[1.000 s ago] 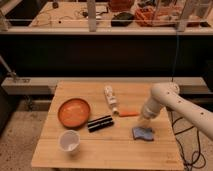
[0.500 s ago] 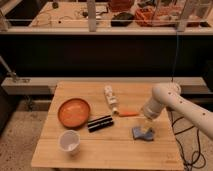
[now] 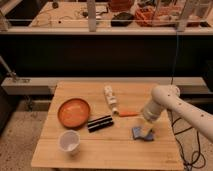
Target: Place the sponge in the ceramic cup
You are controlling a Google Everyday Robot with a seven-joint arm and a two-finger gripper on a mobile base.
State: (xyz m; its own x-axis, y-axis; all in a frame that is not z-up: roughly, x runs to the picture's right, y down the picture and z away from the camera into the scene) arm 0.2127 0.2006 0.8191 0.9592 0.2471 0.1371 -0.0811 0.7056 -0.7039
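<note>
Now spread claw (image 3: 148,129) over sponge (image 3: 140,133), well apart from ceramic cup (image 3: 70,148).

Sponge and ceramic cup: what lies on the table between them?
Camera view: bare table between sponge and ceramic cup; black bars lie just behind that line. The hand is over the sponge.

Wooden table (image 3: 115,150) stands on speckled floor (image 3: 17,142). Dark panel (image 3: 90,55) runs behind it, beneath a cluttered workbench (image 3: 65,14).
</note>
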